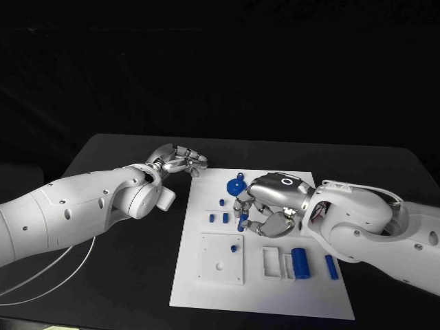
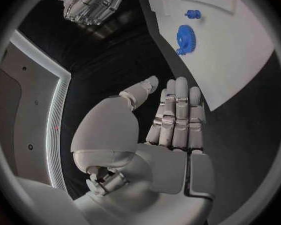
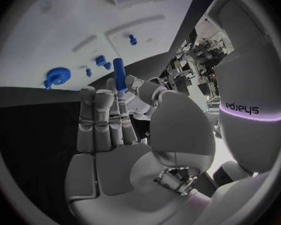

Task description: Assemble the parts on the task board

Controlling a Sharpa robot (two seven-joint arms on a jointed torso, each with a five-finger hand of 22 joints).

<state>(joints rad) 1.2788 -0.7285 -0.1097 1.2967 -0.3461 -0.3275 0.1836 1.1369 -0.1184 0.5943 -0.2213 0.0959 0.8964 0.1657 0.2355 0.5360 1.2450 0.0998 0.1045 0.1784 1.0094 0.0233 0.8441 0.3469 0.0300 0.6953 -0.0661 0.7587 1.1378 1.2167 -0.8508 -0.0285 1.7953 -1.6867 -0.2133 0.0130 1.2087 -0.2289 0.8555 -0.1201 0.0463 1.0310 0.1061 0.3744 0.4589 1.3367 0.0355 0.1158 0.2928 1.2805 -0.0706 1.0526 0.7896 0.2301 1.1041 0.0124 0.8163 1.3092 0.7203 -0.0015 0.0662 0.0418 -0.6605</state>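
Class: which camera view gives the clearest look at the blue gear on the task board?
The left wrist view: the blue gear lies unobstructed on the task board, its teeth visible. In the head view the gear is small, beside the right hand. The right wrist view shows it small, beyond that hand's fingers.

From the head view we look steeply down on the black table (image 1: pixel 111 275), with the whole task board (image 1: pixel 269 289) at mid-distance. Our left wrist camera sits close behind the left hand (image 2: pixel 172 122) and faces past its fingers toward a corner of the board (image 2: pixel 240 70). Our right wrist camera sits equally close behind the right hand (image 3: pixel 112 120). All three views share the board and its blue gear-like part (image 1: pixel 234 185) (image 2: pixel 185 38) (image 3: pixel 56 77).
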